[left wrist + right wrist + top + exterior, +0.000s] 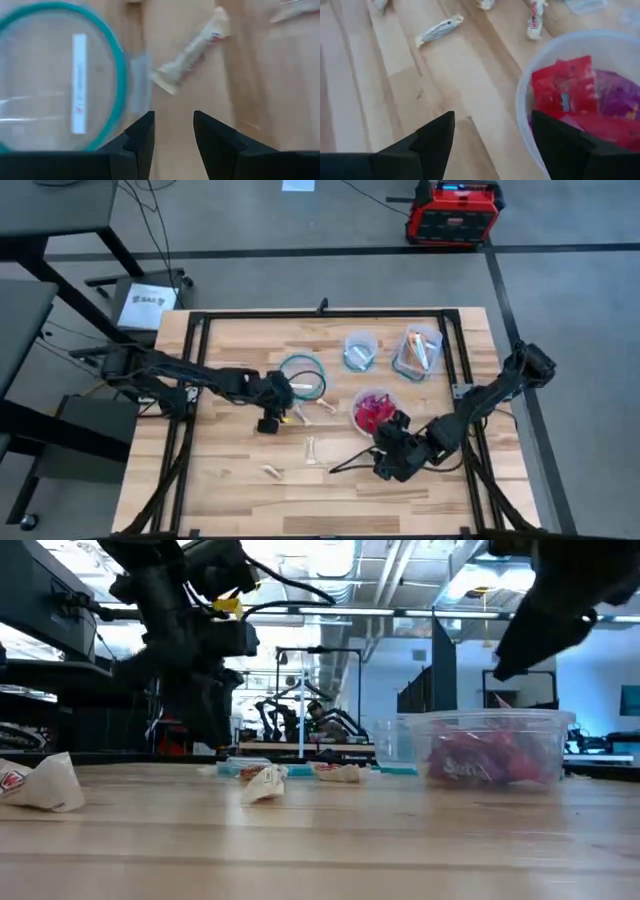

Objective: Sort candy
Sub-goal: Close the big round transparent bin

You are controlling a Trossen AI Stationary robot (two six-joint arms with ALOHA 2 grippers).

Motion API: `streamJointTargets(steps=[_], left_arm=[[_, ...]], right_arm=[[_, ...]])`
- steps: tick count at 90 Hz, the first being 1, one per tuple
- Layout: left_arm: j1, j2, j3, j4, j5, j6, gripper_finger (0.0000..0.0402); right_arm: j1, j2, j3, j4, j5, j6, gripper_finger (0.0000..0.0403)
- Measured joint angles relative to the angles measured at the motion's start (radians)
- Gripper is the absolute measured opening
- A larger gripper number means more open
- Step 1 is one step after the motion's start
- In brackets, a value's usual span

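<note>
Nearest the table's front edge, two pale candies lie loose on the bare wood: one (272,471) in front of and to the left of the red tub (373,410), another (311,450) a little further forward and to the left. Neither is touched.

The right gripper (492,131) hangs just in front of the red tub, at its near rim. Its fingers are spread wide and hold nothing; the tub's wall shows beside one finger (560,145), though whether they touch cannot be told. Inside lie red and purple packets (570,95). My reading is that this arm is free to go for another sweet; the pale candies out on the wood are its likeliest targets.

Left of the red tub, the left gripper (272,420) works at the near edge of the teal tub (302,376). Its wrist view shows the fingers (142,137) a little apart, empty, and aimed at the gap between that tub's rim and a pale bar (192,50) lying slantwise beyond. Another white sweet (325,406) lies between the teal tub and the red one. The step in hand looks like a pick of that bar: the arm must run forward until the wrapper sits between the fingers, close, then lift and carry it to the matching tub. The bar lies slantwise to the gap, so a wrist turn may be needed.

Behind the red tub stand two more tubs, one (359,350) with pale wrappers, one (418,352) to its right with orange-white bars.
</note>
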Motion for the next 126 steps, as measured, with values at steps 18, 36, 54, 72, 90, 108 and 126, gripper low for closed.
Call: streamJointTargets(steps=[18,36,54,72,90,108,126], left_arm=[[-0.021,0.063,-0.005,0.097,-0.03,0.031,0.012],[-0.025,0.166,-0.005,0.177,-0.123,0.085,0.012],[-0.024,0.196,0.001,0.182,-0.146,0.088,0.0116],[-0.01,0.197,-0.001,0.151,-0.137,0.06,0.0032],[-0.012,0.179,0.019,0.065,-0.185,0.029,0.0001],[-0.034,0.081,0.094,-0.067,-0.213,-0.016,0.0],[-0.058,-0.052,0.217,-0.221,-0.212,-0.021,0.0]], right_arm=[[0.011,0.0,-0.027,0.013,0.006,0.042,0.0249],[0.029,0.0,-0.026,0.027,0.011,0.026,0.0249],[0.044,0.0,-0.026,0.062,0.022,0.023,0.0249],[0.054,0.0,-0.025,0.07,0.032,0.022,0.0249],[0.044,0.001,-0.004,0.052,0.031,-0.03,0.0248],[0.017,0.001,0.082,-0.049,0.034,-0.141,0.0236],[-0.015,-0.009,0.194,-0.236,0.044,-0.281,0.0221]])
